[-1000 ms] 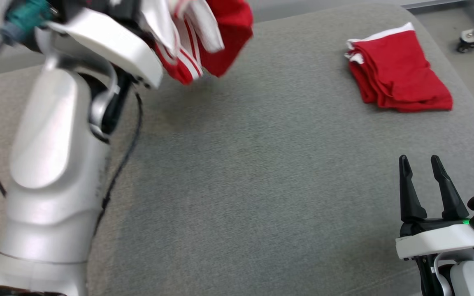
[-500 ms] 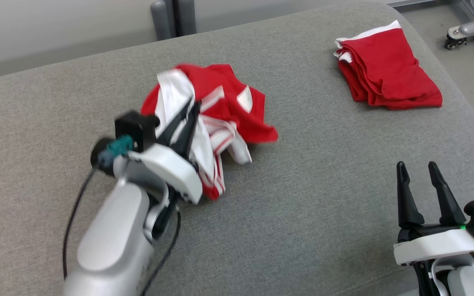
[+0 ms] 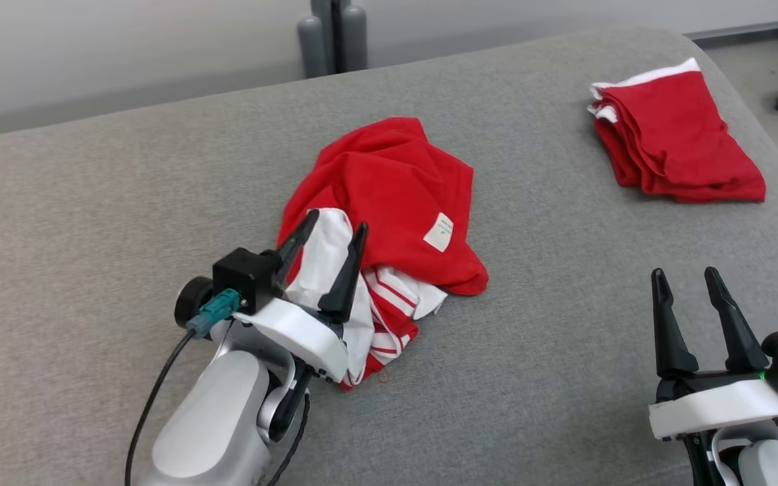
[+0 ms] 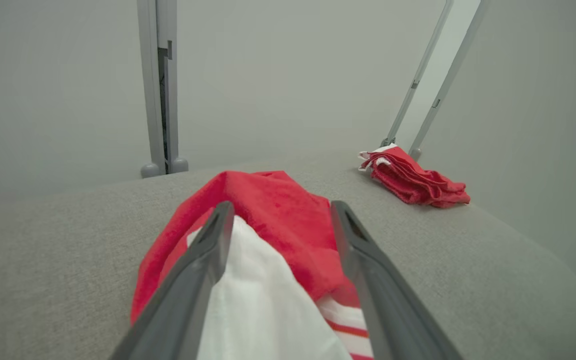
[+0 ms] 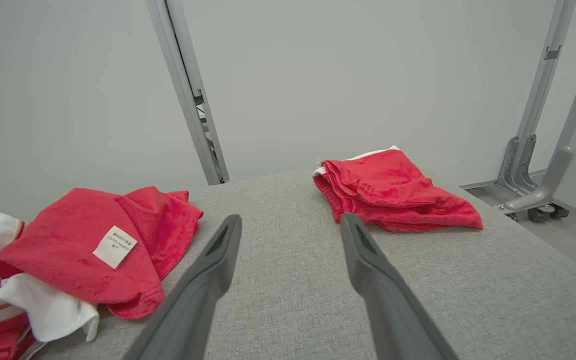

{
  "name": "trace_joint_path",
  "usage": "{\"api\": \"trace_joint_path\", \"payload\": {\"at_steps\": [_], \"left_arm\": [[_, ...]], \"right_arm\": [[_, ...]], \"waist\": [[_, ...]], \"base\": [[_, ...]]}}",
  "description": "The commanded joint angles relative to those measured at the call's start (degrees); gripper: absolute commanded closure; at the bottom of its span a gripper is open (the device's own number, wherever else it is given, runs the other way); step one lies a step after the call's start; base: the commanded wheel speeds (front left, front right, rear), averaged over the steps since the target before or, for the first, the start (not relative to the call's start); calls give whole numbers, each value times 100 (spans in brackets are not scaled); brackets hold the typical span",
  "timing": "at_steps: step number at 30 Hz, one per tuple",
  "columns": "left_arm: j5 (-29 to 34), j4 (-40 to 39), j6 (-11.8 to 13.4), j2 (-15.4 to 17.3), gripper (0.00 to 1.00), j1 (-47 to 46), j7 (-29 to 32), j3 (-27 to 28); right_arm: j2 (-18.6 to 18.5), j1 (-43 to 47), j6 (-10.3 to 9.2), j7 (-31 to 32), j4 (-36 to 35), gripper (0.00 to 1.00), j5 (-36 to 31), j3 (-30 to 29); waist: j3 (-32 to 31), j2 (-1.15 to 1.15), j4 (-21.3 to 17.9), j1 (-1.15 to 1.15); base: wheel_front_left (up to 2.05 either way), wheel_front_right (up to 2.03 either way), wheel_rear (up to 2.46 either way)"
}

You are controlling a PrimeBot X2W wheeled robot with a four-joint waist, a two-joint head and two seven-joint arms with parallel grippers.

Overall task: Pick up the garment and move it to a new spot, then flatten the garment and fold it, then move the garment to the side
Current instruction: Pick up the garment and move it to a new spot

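Where the two long, dark, tapering fingers (image 3: 347, 273) of the left gripper (image 3: 336, 221) are spread wide, a smooth white fold of the garment (image 3: 396, 182) is seen lying between them. The fold is bracketed on both sides but not pinched. The garment is crumpled into a loose heap, with soft red knit on top and white cloth and red-and-white striped trim beneath. A small white label (image 3: 439, 231) is turned outward. The heap is laid near the middle of the surface (image 3: 92, 202), a grey, coarse-woven covering with a rounded far edge. The right gripper (image 3: 685, 271) is held at the near right, well apart from the heap, its fingers parted with nothing between them. A folded red stack (image 3: 679, 148), white at one edge, is set at the far right corner.
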Motion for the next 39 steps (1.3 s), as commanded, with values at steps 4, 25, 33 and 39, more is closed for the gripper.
{"api": "trace_joint_path", "payload": {"at_steps": [4, 25, 33, 39], "left_arm": [[32, -277, 136, 99, 0, -20, -238, 211], [448, -1838, 323, 729, 0, 1735, -277, 1915], [672, -1941, 355, 506, 0, 2289, -277, 2267], [802, -1967, 289, 389, 0, 2505, -278, 2536]], "right_arm": [[-94, 152, 1, -30, -120, 0, -68, -59], [-183, 524, 1, -30, -398, 0, -110, -4], [-216, 608, 1, -30, -367, 0, -50, 46], [-188, 675, 1, -30, -333, 0, -20, 56]], "waist": [[-296, 0, 377, 0], [-832, 0, 1367, 0], [-854, 0, 1445, 0], [-869, 0, 1468, 0]], "base": [[0, 0, 0], [0, 0, 0], [0, 0, 0], [0, 0, 0]]}}
